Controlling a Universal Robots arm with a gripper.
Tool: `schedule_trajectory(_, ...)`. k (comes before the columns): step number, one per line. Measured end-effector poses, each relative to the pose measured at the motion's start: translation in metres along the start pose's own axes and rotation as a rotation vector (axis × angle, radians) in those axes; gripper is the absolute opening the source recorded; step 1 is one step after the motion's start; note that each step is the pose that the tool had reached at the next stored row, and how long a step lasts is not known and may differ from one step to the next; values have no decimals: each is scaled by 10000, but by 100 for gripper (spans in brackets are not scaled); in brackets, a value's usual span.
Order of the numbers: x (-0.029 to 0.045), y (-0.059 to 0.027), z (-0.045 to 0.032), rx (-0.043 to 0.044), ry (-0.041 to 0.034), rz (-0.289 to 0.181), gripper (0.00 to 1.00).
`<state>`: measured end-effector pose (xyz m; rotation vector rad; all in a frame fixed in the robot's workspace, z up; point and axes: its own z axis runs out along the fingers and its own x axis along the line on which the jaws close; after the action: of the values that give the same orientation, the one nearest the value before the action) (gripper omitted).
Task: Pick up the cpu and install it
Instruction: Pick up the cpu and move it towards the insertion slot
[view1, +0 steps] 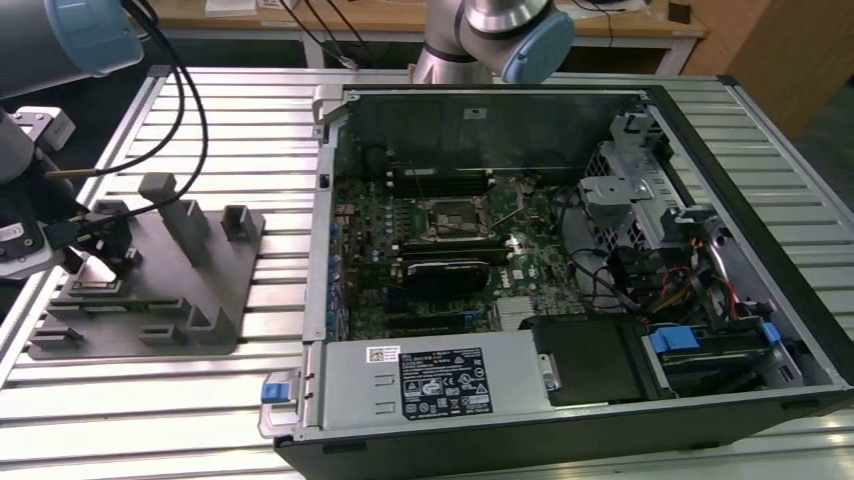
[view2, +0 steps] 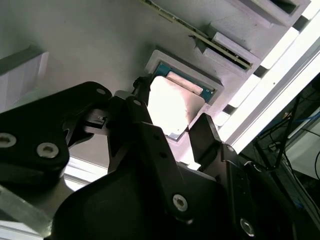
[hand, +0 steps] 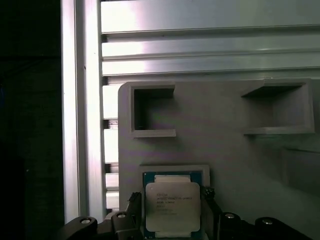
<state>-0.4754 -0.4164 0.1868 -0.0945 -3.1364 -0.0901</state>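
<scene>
We judge the cpu (hand: 172, 206) light, stiff, fragile, best pinched by opposite edges, which our open, empty pincer (hand: 172, 197) straddles in its grey tray (hand: 240, 165).

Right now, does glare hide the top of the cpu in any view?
Yes: in the second wrist view, glare bleaches the metal top of the cpu white; in the first wrist view it is evenly lit, with its print visible.

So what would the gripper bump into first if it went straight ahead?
Most likely the cpu, lying in its pocket in the grey tray right in front of the gripper; how near is unclear.
</scene>
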Motion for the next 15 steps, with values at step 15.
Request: schedule_trajectory(15, -4, -1, 31, -26, 7, -109, 59)
